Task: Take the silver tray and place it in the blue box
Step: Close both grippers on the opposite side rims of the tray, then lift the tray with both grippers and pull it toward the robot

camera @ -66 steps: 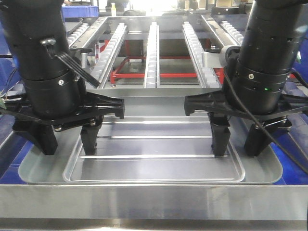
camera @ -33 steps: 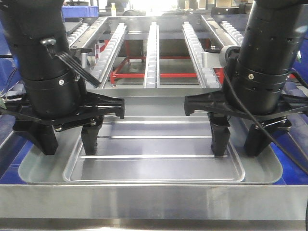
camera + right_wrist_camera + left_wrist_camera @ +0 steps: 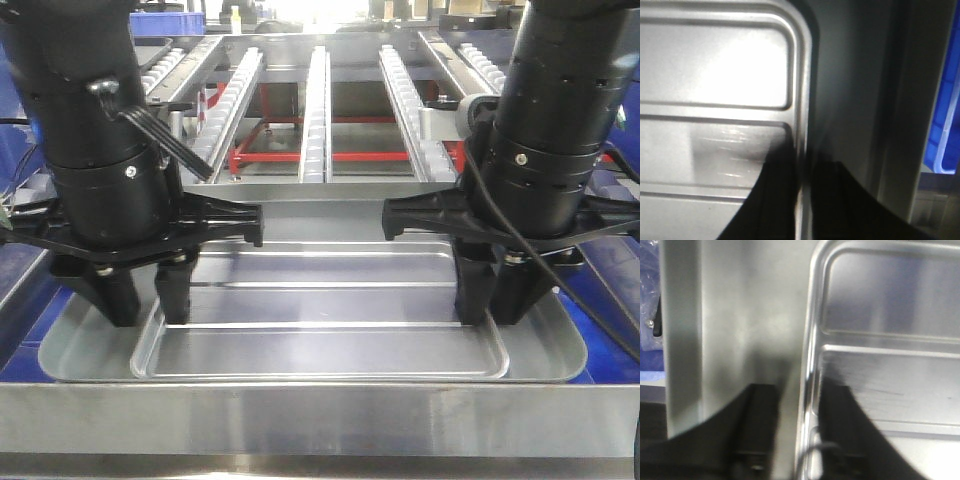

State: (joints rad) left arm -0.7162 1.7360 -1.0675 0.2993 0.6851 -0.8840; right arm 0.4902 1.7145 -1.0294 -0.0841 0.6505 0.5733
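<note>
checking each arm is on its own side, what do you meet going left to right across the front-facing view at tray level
left gripper, fingers astride the left rim → ribbed floor of the silver tray → right gripper, fingers at the right rim

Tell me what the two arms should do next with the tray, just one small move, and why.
Probably close the left gripper fully onto the rim. In the left wrist view its outer finger seems to stand a little off the rim of the tray, while the right gripper looks pinched on the opposite rim. Lifting before both sides grip could tip the tray.
</note>
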